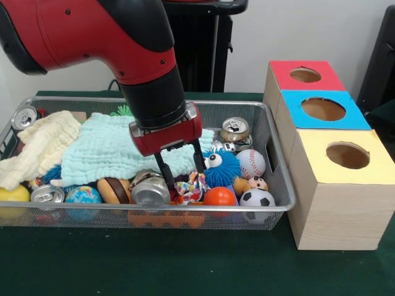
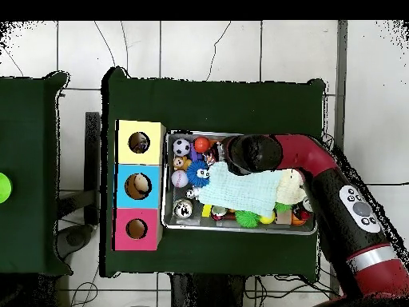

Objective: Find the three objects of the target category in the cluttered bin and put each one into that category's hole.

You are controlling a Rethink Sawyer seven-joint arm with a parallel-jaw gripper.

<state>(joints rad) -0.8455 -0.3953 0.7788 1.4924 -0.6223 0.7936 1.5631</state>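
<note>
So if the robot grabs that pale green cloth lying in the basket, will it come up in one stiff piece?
Probably not. The pale green cloth lies crumpled and draped over the clutter, so it would likely sag and hang floppy. It looks thin, so probably light. Lifting it may drag the cream cloth touching it, or nudge the toys beneath.

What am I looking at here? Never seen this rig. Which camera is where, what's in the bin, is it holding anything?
A red and black robot arm works at a green table. One picture faces the robot across the table; the other looks straight down. The gripper is open, lowered into a wire bin, holding nothing. Its fingers straddle a colourful knotted toy. Around it: a silver can, an orange ball, a soccer ball, a baseball, a blue fuzzy toy, and a pale blue cloth. Beside the bin stand boxes with holes: red, blue, yellow.
</note>
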